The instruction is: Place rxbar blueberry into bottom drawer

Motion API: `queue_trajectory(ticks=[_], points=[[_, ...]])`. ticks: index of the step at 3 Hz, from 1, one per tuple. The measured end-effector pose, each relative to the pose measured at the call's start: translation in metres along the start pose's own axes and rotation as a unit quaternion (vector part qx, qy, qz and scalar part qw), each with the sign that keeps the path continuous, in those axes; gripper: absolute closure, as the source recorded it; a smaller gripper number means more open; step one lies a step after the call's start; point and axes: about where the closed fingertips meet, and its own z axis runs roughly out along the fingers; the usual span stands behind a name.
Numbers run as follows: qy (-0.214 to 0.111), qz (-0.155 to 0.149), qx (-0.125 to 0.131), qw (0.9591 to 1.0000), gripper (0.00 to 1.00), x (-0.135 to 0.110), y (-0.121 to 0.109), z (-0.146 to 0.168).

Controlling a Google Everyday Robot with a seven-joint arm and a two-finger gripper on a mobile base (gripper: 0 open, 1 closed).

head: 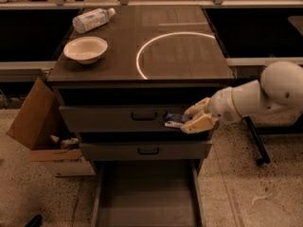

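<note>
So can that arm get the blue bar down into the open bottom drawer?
Probably yes: the gripper, shut on the rxbar blueberry, sits before the upper drawer fronts, and the bottom drawer stands open below, nothing visible between.

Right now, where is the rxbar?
In the camera view, the rxbar is clamped in the gripper, right of centre in front of the top drawer and well above the open bottom drawer.
</note>
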Motion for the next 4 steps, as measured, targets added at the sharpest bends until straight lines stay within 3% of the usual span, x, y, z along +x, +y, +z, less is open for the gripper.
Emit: queue_trajectory(ticks=[1, 2, 4], points=[[-0.053, 0.038, -0.017, 0.9977, 1.0, 0.047, 0.007, 0.041], [-0.118, 0.091, -0.054, 0.9874, 1.0, 0.103, 0.02, 0.1], [-0.109, 0.099, -0.055, 0.9876, 1.0, 0.117, 0.019, 0.109]])
